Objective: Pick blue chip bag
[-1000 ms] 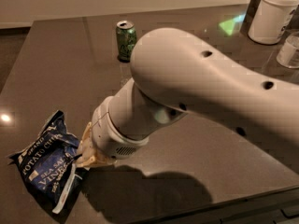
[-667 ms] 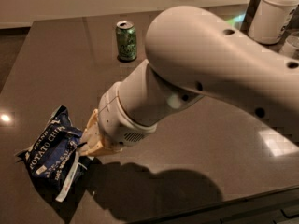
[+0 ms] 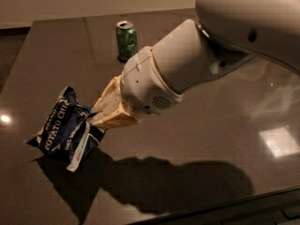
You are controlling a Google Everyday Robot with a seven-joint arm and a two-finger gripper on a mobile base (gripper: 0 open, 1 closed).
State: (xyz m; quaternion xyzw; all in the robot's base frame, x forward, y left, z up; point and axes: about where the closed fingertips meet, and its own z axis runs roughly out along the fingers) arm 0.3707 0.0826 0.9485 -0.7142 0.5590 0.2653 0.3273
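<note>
The blue chip bag (image 3: 63, 128) is dark blue and crinkly with white edges and white "POTATO CHIPS" lettering. It hangs at the left, tilted, a little above the dark table (image 3: 197, 139), with its shadow on the tabletop beneath it. My gripper (image 3: 97, 117), with cream fingers at the end of the big white arm, is shut on the bag's right side. The fingertips are partly hidden in the bag's folds.
A green soda can (image 3: 126, 40) stands upright at the back of the table, beyond the arm. The table's front edge (image 3: 225, 206) runs along the lower right. The wall lies behind the table's far edge.
The arm has risen and pulled back toward the right. The chip bag has moved with the gripper and come up off the table.
</note>
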